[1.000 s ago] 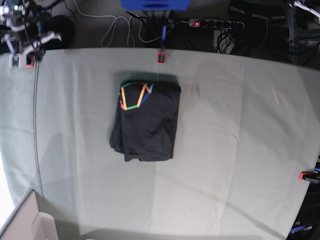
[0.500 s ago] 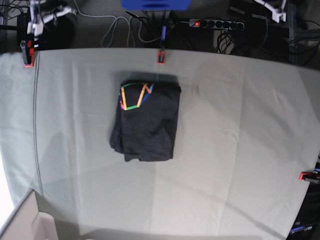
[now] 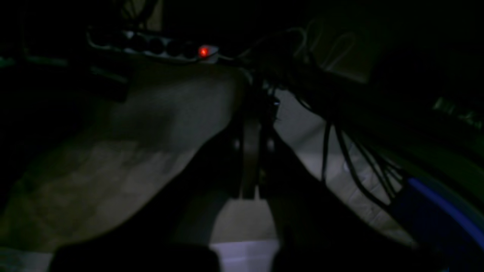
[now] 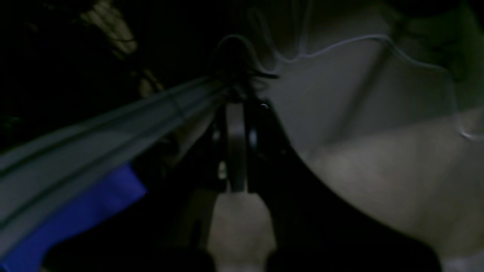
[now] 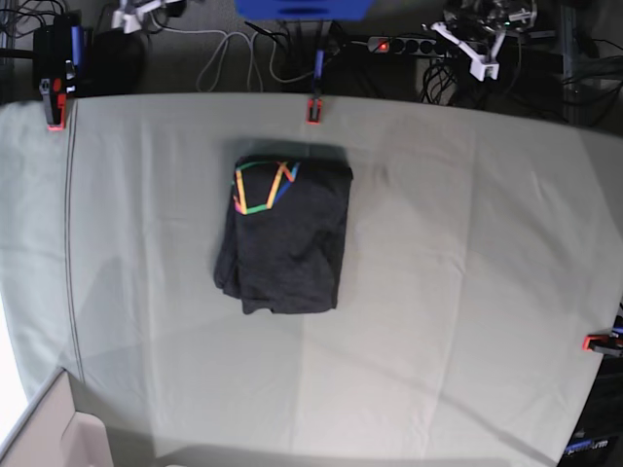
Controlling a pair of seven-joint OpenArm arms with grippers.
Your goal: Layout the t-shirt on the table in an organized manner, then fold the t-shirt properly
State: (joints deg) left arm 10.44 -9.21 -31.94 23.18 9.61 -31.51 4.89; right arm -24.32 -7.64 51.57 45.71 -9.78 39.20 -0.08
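Note:
The black t-shirt [image 5: 284, 238] lies folded into a compact rectangle on the middle of the pale grey-green table [image 5: 467, 253], its multicoloured line print [image 5: 263, 187] facing up at the far end. Both arms are pulled back beyond the table's far edge. My left gripper [image 5: 479, 51] hangs over the floor at the top right. My right gripper [image 5: 138, 12] is at the top left. In the dark wrist views, the left gripper [image 3: 252, 124] and the right gripper [image 4: 236, 121] each show jaws pressed together, holding nothing. The shirt is out of both wrist views.
Red clamps sit at the far edge [image 5: 313, 110], the far left corner [image 5: 54, 115] and the right edge [image 5: 599, 341]. A power strip [image 5: 419, 46] with cables and a blue box [image 5: 302, 8] lie behind the table. A pale box [image 5: 49, 438] is at the near left.
The right arm has swung from the far left corner downward and rightward off the table. The left arm has moved in from the top right corner. The shirt has not moved.

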